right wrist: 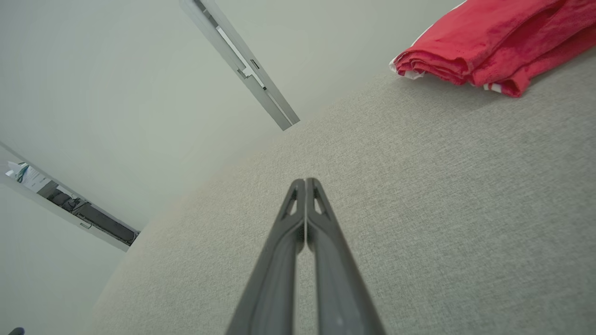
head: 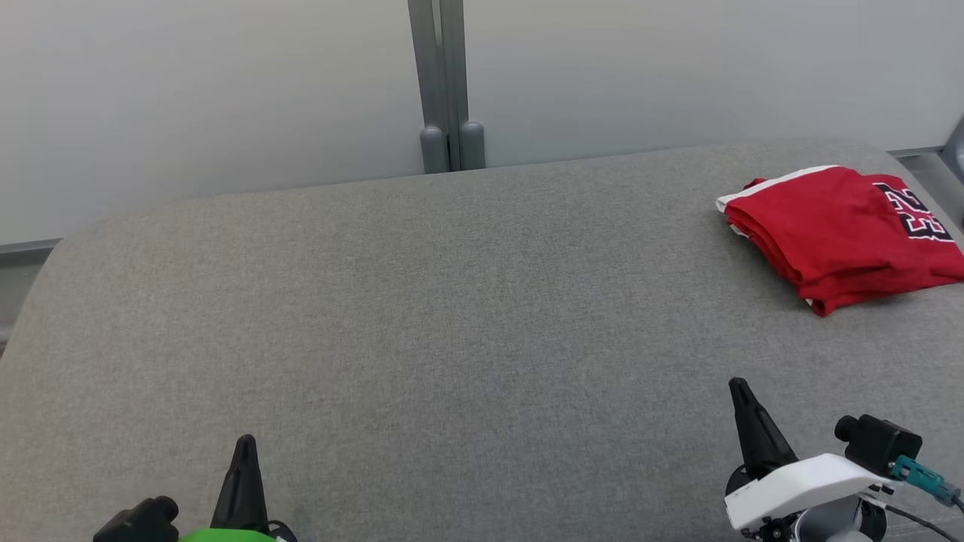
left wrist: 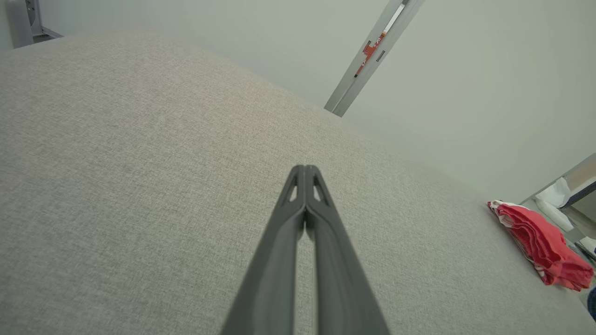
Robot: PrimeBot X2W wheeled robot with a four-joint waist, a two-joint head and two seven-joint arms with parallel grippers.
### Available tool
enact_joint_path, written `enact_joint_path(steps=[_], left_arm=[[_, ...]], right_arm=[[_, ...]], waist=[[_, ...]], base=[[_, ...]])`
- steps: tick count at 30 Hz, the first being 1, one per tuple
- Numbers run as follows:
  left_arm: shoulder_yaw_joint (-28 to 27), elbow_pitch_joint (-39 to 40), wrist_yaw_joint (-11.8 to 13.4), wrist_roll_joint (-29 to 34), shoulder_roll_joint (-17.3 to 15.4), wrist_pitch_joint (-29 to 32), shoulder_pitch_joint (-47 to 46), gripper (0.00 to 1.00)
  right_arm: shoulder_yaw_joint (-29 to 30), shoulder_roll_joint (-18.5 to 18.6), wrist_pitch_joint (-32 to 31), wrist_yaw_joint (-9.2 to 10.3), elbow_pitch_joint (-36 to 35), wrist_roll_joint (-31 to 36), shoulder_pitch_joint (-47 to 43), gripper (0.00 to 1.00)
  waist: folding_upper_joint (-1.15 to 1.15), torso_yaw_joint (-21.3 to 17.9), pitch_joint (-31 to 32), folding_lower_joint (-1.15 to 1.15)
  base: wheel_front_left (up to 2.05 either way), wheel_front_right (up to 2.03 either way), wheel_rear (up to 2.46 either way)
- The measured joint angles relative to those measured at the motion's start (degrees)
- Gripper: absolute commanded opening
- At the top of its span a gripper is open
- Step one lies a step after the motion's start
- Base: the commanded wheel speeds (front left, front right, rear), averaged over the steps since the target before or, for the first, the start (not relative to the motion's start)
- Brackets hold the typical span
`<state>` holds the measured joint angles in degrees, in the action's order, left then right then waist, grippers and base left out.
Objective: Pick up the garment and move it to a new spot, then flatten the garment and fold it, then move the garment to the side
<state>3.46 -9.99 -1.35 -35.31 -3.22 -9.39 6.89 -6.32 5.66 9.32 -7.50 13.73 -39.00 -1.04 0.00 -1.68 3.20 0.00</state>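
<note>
**At the far right of the desk, a folded garment; both claws clenched on nothing**

Toward the far right corner of the grey fabric-covered desk lies the garment, red and folded into a compact stack of several layers. A white band runs along its far edge, and black figures edged in white show on its top face near the right side. Its right end runs out of my head view. It rests flat on the fabric, and nothing touches it.

Low at the near left edge sits my left claw. Its two dark fingers are pressed together into one point and grasp nothing. Through the left wrist view the tips meet tightly above bare grey cloth, and the garment shows as a small red heap far off to the right, well apart from them. Some green casing shows at the base of this claw.

Near the lower right sits my right claw, likewise clenched and empty, with its fingers leaning a little to the left. Behind it are a white housing and a black camera. From the right wrist view the garment lies ahead and to the right of the closed tips, apart from them, with open fabric between.

Behind the desk stands a pale wall, divided by a grey post.
</note>
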Motion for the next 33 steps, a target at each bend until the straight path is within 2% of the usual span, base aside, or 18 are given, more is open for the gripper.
enact_joint_path(steps=[33], left_arm=[[-3.35,-1.58,-2.50,-25.16,-0.41,5.98,-5.32,0.00]], right_arm=[[4.63,-0.64,-6.03,0.02,0.08,-23.51,2.73,0.00]], waist=[[0.00,0.54,-1.10,0.00]], base=[[0.00,0.00,0.00]])
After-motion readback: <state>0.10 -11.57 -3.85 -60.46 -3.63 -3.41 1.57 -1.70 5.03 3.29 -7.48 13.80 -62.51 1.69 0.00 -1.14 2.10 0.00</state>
